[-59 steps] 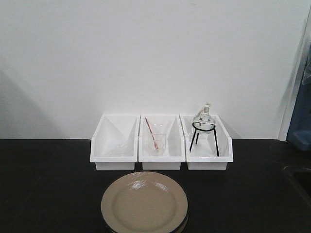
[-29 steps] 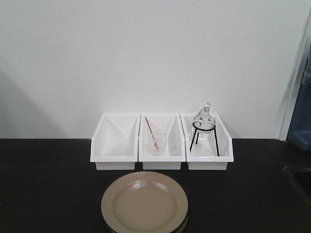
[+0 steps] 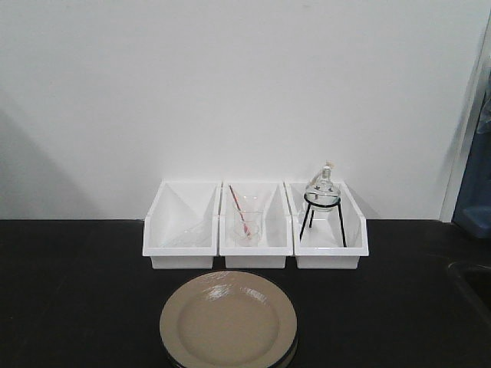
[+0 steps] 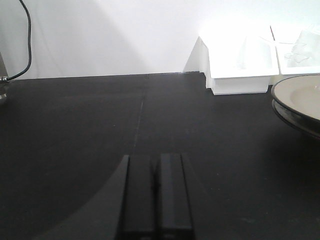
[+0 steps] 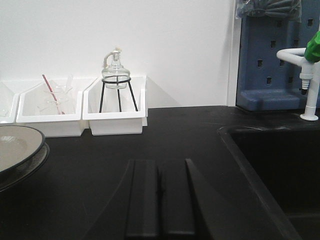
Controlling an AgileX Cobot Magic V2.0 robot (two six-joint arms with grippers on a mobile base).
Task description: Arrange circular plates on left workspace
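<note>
Left pincer (image 4: 156,232) and right pincer (image 5: 160,233): jaws closed, empty, low over the black bench (image 3: 77,291). Circular plates (image 3: 228,320): stacked, glossy beige-tan, wide rims, dark lower edge, at bottom centre of the front view. Three white bins (image 3: 255,224) behind, side by side.

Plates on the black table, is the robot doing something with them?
Not yet. The two tan plates sit stacked on the black bench, in front of three white bins. Nothing touches them. The left gripper and right gripper are both shut and empty, low over bare bench on either side of the stack.
</note>
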